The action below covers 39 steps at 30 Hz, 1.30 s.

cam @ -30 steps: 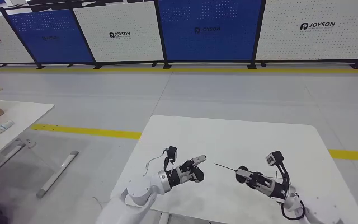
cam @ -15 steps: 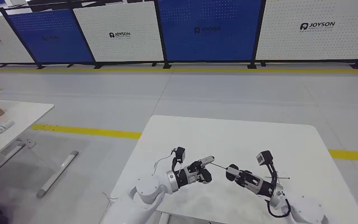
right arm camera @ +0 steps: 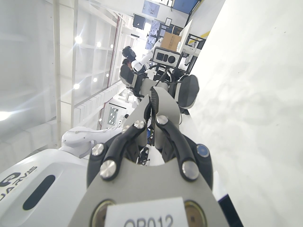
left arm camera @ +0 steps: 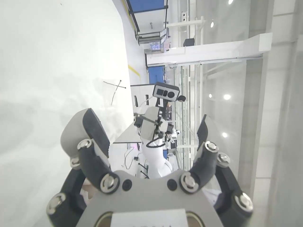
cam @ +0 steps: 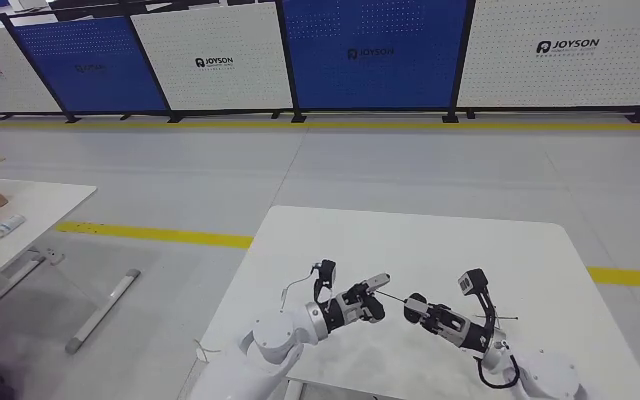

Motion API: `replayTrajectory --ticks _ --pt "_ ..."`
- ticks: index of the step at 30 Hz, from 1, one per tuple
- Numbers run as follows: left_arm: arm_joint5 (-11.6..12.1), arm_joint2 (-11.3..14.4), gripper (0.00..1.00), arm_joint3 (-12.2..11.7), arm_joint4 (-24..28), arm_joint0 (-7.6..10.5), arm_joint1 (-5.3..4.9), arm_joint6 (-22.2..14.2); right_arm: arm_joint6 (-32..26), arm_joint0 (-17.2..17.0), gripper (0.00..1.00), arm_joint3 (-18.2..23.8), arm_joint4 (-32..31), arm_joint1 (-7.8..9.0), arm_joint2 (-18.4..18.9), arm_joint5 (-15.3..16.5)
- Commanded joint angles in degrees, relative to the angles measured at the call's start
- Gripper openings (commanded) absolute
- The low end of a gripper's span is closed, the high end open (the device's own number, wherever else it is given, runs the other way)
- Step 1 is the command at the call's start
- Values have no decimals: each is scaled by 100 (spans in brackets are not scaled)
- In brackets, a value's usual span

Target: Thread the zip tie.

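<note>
A thin black zip tie [cam: 393, 298] is held in my right gripper [cam: 410, 306], which is shut on it above the white table [cam: 420, 240]; its free end points at my left gripper [cam: 377, 290]. The left gripper stands open with that tip between its fingers. In the left wrist view the open fingers [left arm camera: 94, 128] frame the right gripper [left arm camera: 151, 125] farther off, with the tie [left arm camera: 147, 119] across it. In the right wrist view the shut gripper [right arm camera: 150, 96] pinches the black strip [right arm camera: 153, 102], and the left gripper's dark pads [right arm camera: 188, 90] stand spread just beyond.
Two more zip ties [left arm camera: 116, 88] lie crossed on the table beside the right arm, near the table's front right [cam: 497, 318]. The table's front edge runs close below both arms. A second table [cam: 30, 215] stands off to the left.
The left gripper has moved right, still open, to the tie's tip. The right gripper shifted left with the tie a second ago and has held still since.
</note>
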<state>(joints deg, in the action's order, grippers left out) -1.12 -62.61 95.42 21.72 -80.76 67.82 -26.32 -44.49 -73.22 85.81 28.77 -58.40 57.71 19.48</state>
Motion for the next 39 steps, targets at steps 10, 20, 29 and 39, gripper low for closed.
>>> replayTrajectory --ticks 10,20,29,39 --pt "69 32 100 -21 -68 10 2 45 136 -29 0 85 -150 -26 -26 -158" --pt "228 104 100 -13 -142 -28 12 196 184 -40 0 111 -133 -50 -5 -181" --pt "506 102 91 -111 -174 -3 -2 61 184 -40 0 111 -133 -50 -5 -181" --pt "515 71 22 -92 -60 -19 -34 -202 184 -40 0 111 -133 -50 -5 -181"
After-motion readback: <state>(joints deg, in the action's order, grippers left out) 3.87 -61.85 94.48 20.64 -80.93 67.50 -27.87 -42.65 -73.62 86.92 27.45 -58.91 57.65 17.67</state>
